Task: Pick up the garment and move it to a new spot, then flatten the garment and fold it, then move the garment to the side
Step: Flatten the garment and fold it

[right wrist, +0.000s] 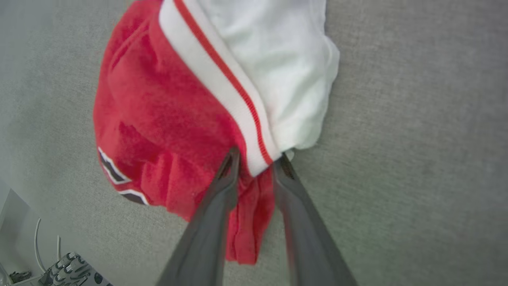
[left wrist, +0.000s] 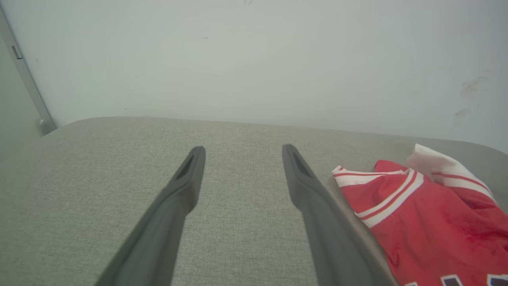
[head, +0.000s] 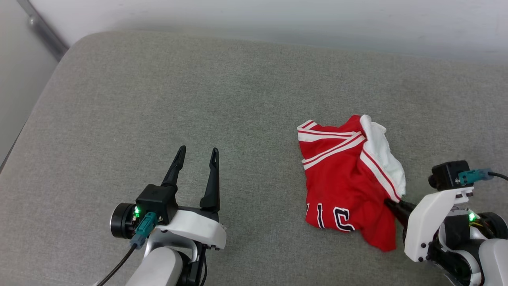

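Note:
The garment (head: 345, 178) lies crumpled on the grey cushion (head: 158, 99), right of centre. It is red with white striped trim, a white sleeve on its right and black letters along its near edge. My right gripper (head: 391, 203) reaches its near right edge. In the right wrist view the garment (right wrist: 170, 119) has a fold of red cloth and white trim pinched between the narrowed fingers of my right gripper (right wrist: 258, 157). My left gripper (head: 198, 150) stands open and holds nothing, well left of the garment. In the left wrist view my left gripper (left wrist: 243, 153) has the garment (left wrist: 428, 222) at its right.
A pale wall (head: 278, 20) runs behind the cushion's far edge. The cushion's rounded left edge (head: 24, 131) drops off beside a grey metal rail (head: 43, 31). Broad bare cushion spreads left of and beyond the garment.

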Tool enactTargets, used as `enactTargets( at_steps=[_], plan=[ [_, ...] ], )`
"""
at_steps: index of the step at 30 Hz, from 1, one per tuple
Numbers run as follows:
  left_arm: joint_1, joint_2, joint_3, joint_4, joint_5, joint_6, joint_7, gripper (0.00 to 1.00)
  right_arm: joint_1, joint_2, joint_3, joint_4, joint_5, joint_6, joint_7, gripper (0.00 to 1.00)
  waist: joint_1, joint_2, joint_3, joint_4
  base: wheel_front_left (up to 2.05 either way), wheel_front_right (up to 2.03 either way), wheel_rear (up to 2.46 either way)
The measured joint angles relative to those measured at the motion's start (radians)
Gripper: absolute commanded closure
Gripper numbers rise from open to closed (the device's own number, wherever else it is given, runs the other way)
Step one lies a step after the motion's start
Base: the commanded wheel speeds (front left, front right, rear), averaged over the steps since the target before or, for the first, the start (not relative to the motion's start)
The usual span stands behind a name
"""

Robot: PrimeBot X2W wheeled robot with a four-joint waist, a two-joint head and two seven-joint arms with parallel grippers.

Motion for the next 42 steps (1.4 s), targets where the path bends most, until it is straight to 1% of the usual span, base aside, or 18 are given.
enactTargets(
  at_steps=[5,9,12,16,19,21,25,26,27,28,30,34,37,42],
  plan=[
    [0.000,0.000,0.004,0.010,-0.001,0.002,-0.001,0.00,-0.022,-0.028,0.020,-0.030,0.004,0.000,-0.053,1.00,0.0000,0.0000,-0.013,-0.022,0.00,0.00,0.00],
    [0.000,0.002,0.009,0.017,-0.007,-0.001,-0.005,0.00,-0.037,-0.070,0.007,-0.070,-0.076,0.000,-0.107,1.00,0.0000,0.0000,-0.032,-0.047,0.00,0.00,0.00],
    [0.004,0.005,0.011,0.016,-0.009,-0.001,-0.006,0.00,-0.031,-0.069,-0.037,-0.106,-0.127,0.000,-0.125,1.00,-0.0001,0.0000,-0.045,-0.073,0.00,0.00,0.00],
    [0.016,0.010,0.012,0.018,-0.011,0.000,-0.006,0.00,0.019,-0.054,-0.141,-0.135,-0.187,0.000,-0.133,1.00,-0.0001,0.0000,-0.059,-0.109,0.00,0.00,0.00],
    [0.017,0.011,0.012,0.018,-0.017,0.003,-0.005,0.00,0.094,-0.021,-0.233,-0.124,-0.223,0.000,-0.126,1.00,-0.0001,0.0000,-0.066,-0.131,0.00,0.00,0.00],
    [0.019,0.011,0.011,0.016,-0.018,0.006,-0.003,0.00,0.143,0.003,-0.275,-0.088,-0.230,0.000,-0.138,1.00,-0.0001,0.0000,-0.071,-0.141,0.00,0.00,0.00],
    [0.023,0.012,0.008,0.018,-0.021,0.007,0.000,0.00,0.200,0.053,-0.318,0.051,-0.221,0.000,-0.168,1.00,-0.0001,0.0000,-0.073,-0.147,0.00,0.00,0.00],
    [0.024,0.012,0.006,0.018,-0.024,0.007,0.001,0.00,0.204,0.063,-0.318,0.086,-0.220,0.000,-0.175,0.80,-0.0001,0.0000,-0.073,-0.147,0.00,0.00,0.00],
    [0.026,0.012,0.007,0.020,-0.026,0.008,0.002,0.00,0.208,0.072,-0.319,0.111,-0.220,0.000,-0.191,0.32,-0.0001,0.0000,-0.073,-0.148,0.00,0.00,0.00],
    [0.029,0.013,0.007,0.021,-0.027,0.009,0.002,0.00,0.208,0.081,-0.321,0.133,-0.216,0.000,-0.215,0.00,-0.0001,0.0000,-0.074,-0.149,0.00,0.00,0.00],
    [0.037,0.014,0.010,0.021,-0.029,0.012,0.002,0.00,0.200,0.092,-0.323,0.166,-0.206,0.000,-0.262,0.00,-0.0002,0.0000,-0.075,-0.152,0.00,0.00,0.00],
    [0.046,0.017,0.014,0.021,-0.037,0.017,0.002,0.00,0.175,0.099,-0.323,0.172,-0.201,0.000,-0.352,0.00,-0.0001,0.0000,-0.082,-0.156,0.00,0.00,0.00],
    [0.064,0.019,0.015,0.021,-0.044,0.020,0.002,0.00,0.178,0.099,-0.331,0.143,-0.202,0.000,-0.402,0.00,-0.0001,0.0000,-0.095,-0.159,0.00,0.00,0.00],
    [0.088,0.026,0.019,0.022,-0.053,0.026,0.003,0.00,0.222,0.094,-0.323,0.050,-0.209,0.000,-0.452,0.00,-0.0001,0.0000,-0.126,-0.164,0.00,0.00,0.00]
  ],
)
